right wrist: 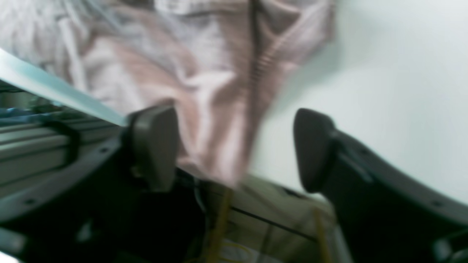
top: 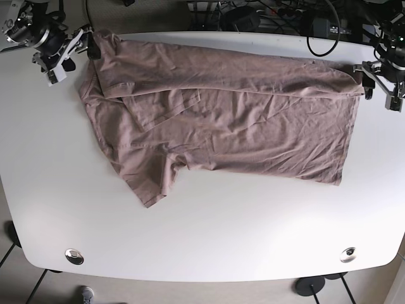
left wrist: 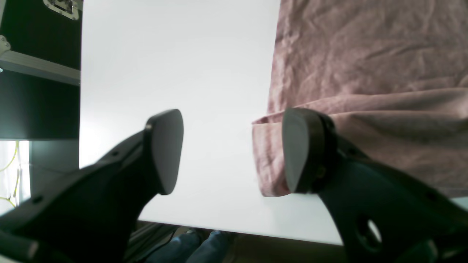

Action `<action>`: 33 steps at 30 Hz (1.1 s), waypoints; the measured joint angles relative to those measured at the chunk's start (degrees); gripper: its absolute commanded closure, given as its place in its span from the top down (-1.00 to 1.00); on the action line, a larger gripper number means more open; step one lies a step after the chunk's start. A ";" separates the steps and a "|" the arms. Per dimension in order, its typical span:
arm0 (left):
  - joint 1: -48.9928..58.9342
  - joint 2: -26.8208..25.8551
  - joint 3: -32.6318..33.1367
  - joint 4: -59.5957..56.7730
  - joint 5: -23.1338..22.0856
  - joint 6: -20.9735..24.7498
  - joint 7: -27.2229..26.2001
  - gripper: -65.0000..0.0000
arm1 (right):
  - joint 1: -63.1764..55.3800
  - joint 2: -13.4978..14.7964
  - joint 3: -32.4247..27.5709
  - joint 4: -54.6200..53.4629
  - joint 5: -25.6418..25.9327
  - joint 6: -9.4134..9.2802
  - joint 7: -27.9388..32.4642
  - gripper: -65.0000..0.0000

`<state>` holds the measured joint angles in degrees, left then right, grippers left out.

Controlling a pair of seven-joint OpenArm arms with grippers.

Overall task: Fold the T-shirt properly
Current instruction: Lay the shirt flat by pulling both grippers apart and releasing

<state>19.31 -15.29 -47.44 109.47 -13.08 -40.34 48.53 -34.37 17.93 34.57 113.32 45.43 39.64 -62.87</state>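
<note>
A dusty-pink T-shirt lies on the white table, its far edge folded down over the body. My left gripper is open at the shirt's far right corner. In the left wrist view the folded hem corner lies beside one fingertip. My right gripper is open at the far left corner. In the blurred right wrist view shirt cloth lies between the spread fingers at the table edge.
Cables and power strips lie beyond the far edge. Metal discs sit in the table's front corners. A black case stands past the table's side, and jeans-clad legs show below its edge.
</note>
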 measured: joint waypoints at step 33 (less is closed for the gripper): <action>9.86 -2.38 4.28 -12.24 6.62 -0.24 -6.01 -0.63 | 10.95 3.02 -7.56 -16.52 -19.98 0.94 4.57 -0.56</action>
<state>29.17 -17.67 -43.16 97.23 -6.46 -40.58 42.52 -23.42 20.95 27.00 96.79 25.45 40.58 -58.30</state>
